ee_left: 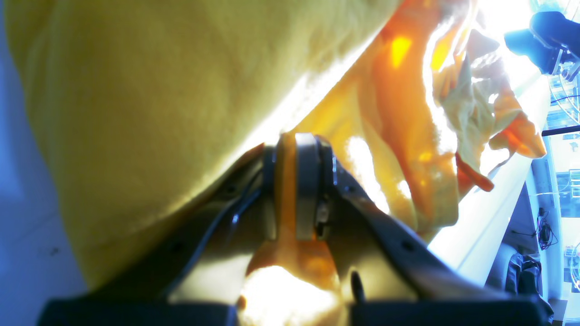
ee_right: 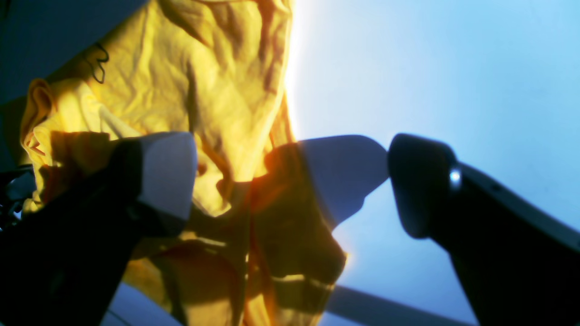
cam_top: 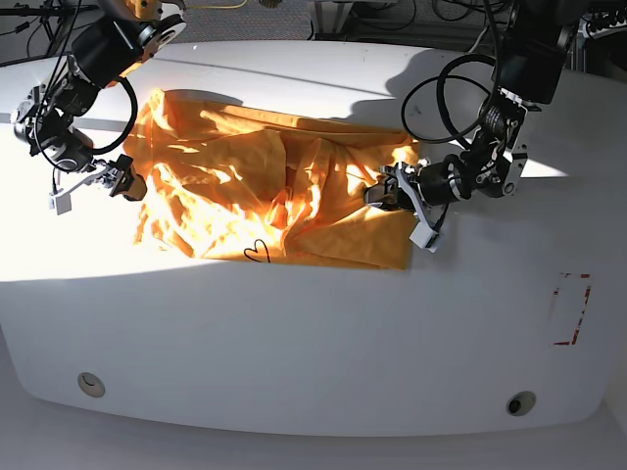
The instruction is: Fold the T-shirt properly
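Observation:
The orange-yellow T-shirt (cam_top: 274,196) lies crumpled and spread on the white table (cam_top: 313,333), with its black heart drawing (cam_top: 257,252) near the front hem. My left gripper (cam_top: 390,196) is at the shirt's right edge. In the left wrist view its fingers (ee_left: 308,181) are shut on a fold of the T-shirt (ee_left: 136,113). My right gripper (cam_top: 96,186) is at the shirt's left edge. In the right wrist view it (ee_right: 290,181) is wide open, with the T-shirt (ee_right: 204,90) bunched by one finger and reaching partly between the two.
A red-outlined rectangle (cam_top: 568,308) is marked on the table at the right. Two round holes (cam_top: 90,384) (cam_top: 519,401) sit near the front edge. Black cables (cam_top: 441,108) loop from the left arm above the shirt's right end.

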Action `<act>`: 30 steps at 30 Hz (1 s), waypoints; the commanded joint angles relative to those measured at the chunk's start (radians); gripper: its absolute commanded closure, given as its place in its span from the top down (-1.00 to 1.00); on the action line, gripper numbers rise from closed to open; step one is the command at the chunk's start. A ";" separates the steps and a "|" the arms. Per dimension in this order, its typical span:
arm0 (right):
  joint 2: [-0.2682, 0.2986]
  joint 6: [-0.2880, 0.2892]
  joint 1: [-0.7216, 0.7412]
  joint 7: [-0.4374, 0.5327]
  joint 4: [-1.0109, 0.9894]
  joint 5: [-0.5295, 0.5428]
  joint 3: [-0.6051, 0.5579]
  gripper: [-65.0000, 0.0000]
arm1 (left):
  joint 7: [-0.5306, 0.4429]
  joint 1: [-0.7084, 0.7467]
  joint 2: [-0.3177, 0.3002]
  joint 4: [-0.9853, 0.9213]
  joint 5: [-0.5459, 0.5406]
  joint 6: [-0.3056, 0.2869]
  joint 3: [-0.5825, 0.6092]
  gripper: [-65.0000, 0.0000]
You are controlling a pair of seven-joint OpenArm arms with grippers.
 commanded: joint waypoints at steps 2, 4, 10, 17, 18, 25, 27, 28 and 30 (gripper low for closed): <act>-0.022 0.002 0.001 0.003 0.007 0.000 -0.027 1.00 | 0.066 0.002 -0.019 -0.008 0.090 0.051 0.000 -0.85; -0.043 0.002 -0.012 0.015 0.010 0.000 -0.035 1.00 | 0.066 0.002 -0.019 -0.008 0.090 0.051 0.000 -0.85; -0.105 0.002 -0.028 0.037 0.015 0.000 -0.134 0.90 | 0.068 0.002 -0.016 -0.008 0.090 0.051 0.000 -0.85; -0.165 0.002 -0.038 0.063 0.036 -0.003 -0.174 0.87 | 0.068 0.002 -0.014 -0.008 0.090 0.051 0.001 -0.85; -0.169 0.002 -0.038 0.067 0.038 -0.003 -0.187 0.87 | 0.068 0.002 -0.014 -0.008 0.090 0.051 0.001 -0.85; -0.169 0.002 -0.038 0.113 0.044 -0.002 -0.265 0.69 | 0.068 0.002 -0.014 -0.008 0.090 0.051 0.006 -0.85; -0.168 0.002 -0.038 0.124 0.044 -0.002 -0.277 0.46 | 0.068 0.002 -0.014 -0.008 0.090 0.051 0.007 -0.85; -0.166 0.002 -0.038 0.130 0.044 -0.002 -0.282 0.27 | 0.068 0.000 -0.014 -0.008 0.092 0.053 0.007 -0.85; -0.155 0.002 -0.038 0.135 0.047 -0.002 -0.288 -0.10 | 0.068 0.000 -0.014 -0.008 0.092 0.056 0.007 -0.85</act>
